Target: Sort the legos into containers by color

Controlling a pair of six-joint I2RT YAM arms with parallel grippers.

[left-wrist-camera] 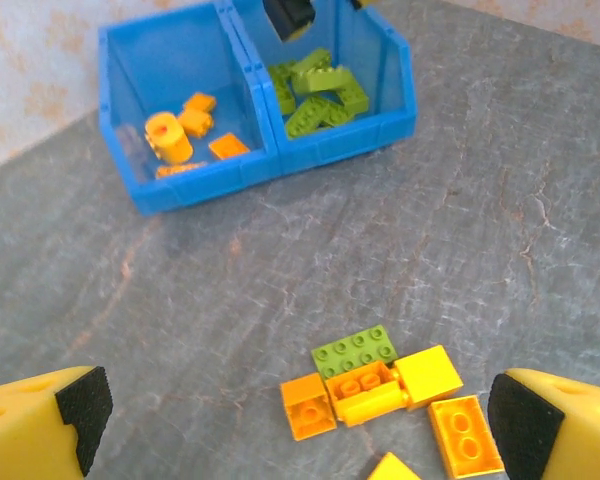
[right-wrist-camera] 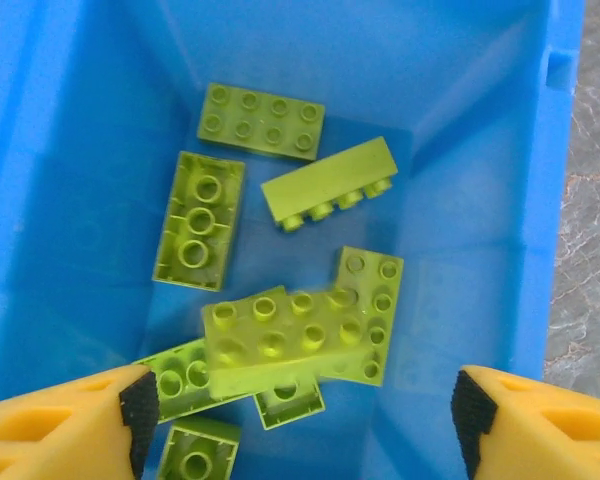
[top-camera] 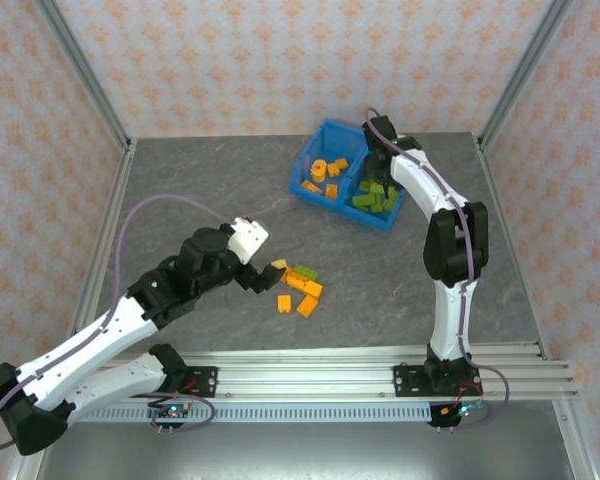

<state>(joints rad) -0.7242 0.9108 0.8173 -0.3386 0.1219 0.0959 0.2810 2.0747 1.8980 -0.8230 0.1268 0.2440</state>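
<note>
Left end effector (left-wrist-camera: pixel 302 420) gapes open over loose bricks (left-wrist-camera: pixel 365 385) on the wide, bare worktop (left-wrist-camera: pixel 480 200). Right end effector (right-wrist-camera: pixel 300 410) is open over green bricks (right-wrist-camera: pixel 261 121), between the bin (right-wrist-camera: pixel 60 150) walls.

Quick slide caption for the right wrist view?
Open right gripper hovers over green legos in the bin.

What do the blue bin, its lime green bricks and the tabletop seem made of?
Blue bin: likely moulded plastic, semi-glossy; smooth walls with soft highlights.
Lime green bricks: likely hard plastic, slight sheen, crisp moulded studs.
Tabletop: matte grey with pale veining, stone-look; real stone or printed laminate, cannot tell.
</note>
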